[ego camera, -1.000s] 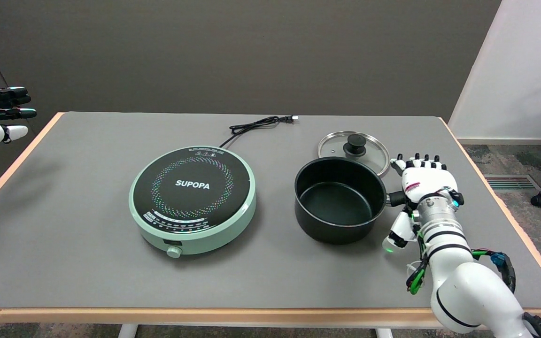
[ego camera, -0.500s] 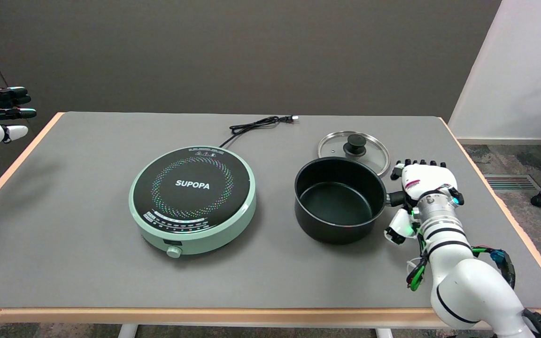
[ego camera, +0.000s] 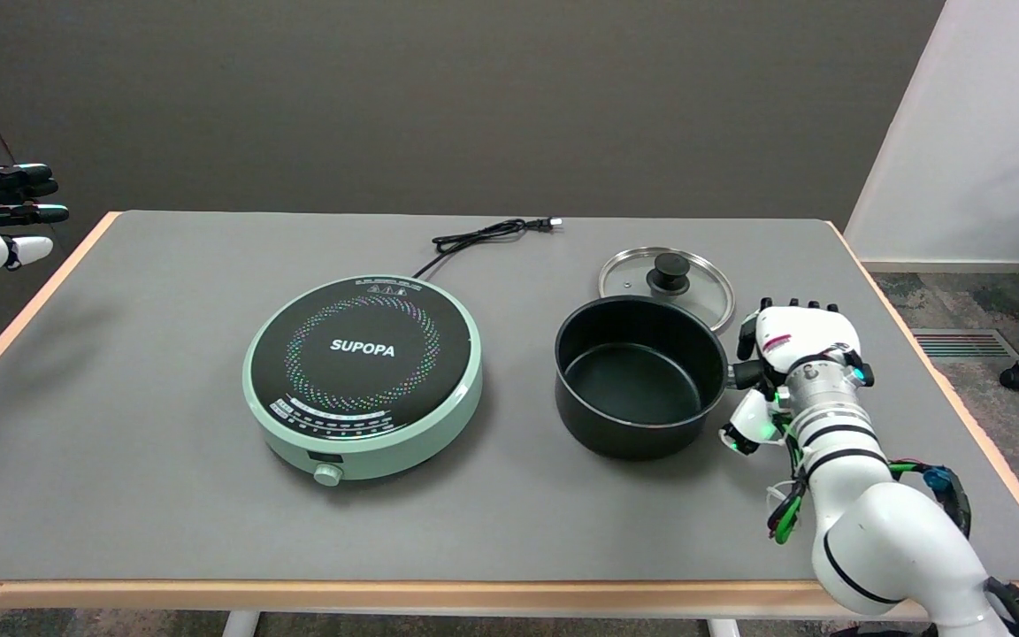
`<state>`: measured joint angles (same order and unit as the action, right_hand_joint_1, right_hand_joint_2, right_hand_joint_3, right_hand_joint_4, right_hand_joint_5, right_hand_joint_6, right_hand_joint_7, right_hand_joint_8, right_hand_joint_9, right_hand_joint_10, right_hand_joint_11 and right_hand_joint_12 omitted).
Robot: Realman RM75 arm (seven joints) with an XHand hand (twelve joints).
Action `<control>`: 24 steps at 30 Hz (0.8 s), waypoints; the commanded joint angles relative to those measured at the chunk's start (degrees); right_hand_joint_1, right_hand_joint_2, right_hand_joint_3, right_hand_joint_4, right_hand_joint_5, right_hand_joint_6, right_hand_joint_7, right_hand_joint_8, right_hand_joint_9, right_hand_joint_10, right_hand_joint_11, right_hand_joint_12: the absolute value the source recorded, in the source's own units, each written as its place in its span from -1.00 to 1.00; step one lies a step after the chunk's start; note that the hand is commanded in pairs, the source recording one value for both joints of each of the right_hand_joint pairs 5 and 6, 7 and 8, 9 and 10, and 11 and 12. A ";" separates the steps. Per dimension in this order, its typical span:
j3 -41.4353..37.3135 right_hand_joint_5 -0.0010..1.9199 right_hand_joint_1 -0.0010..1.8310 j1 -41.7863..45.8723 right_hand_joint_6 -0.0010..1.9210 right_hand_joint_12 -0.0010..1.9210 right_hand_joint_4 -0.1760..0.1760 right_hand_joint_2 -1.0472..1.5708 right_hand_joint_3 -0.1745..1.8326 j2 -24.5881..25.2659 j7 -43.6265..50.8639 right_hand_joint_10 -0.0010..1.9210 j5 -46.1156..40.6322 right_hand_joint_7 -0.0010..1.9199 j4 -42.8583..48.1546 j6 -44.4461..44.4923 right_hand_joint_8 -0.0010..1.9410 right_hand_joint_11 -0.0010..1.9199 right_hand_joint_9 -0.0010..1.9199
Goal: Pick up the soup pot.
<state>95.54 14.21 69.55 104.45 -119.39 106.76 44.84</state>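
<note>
My right arm [ego camera: 881, 540] reaching in from the lower right, wrist angled up and away, my right hand [ego camera: 797, 349] back-up with fingers curling downward, thumb tucked low on the near side, grip state unclear from here

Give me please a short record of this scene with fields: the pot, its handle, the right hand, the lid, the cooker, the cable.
pot: black soup pot, empty, uncovered, standing on the grey table
handle: sticks out to the pot's right, mostly hidden under the hand
right hand: right hand over the handle, fingers curled around it; whether the grip is firm cannot be told
lid: glass lid with black knob, flat on the table behind the pot
cooker: green induction cooker, left of the pot, nothing on it
cable: black power cable behind the cooker, plug lying loose
</note>
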 commanded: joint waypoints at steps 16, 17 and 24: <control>-0.82 -0.15 0.21 0.72 -0.15 -0.15 1.00 -0.57 0.65 0.78 0.29 -0.15 -3.25 -0.15 0.07 -1.53 -0.16 -0.15 -0.15; -0.87 -0.16 0.21 0.80 -0.16 -0.16 1.00 -0.57 0.66 0.91 0.24 -0.16 -2.99 -0.16 -0.01 -1.55 -0.16 -0.16 -0.16; -0.79 -0.14 0.23 0.92 -0.14 -0.14 0.99 -0.58 0.86 1.03 0.00 -0.14 -2.57 -0.14 0.14 -1.72 -0.15 -0.14 -0.14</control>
<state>94.68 14.45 69.97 104.61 -122.02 106.75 43.52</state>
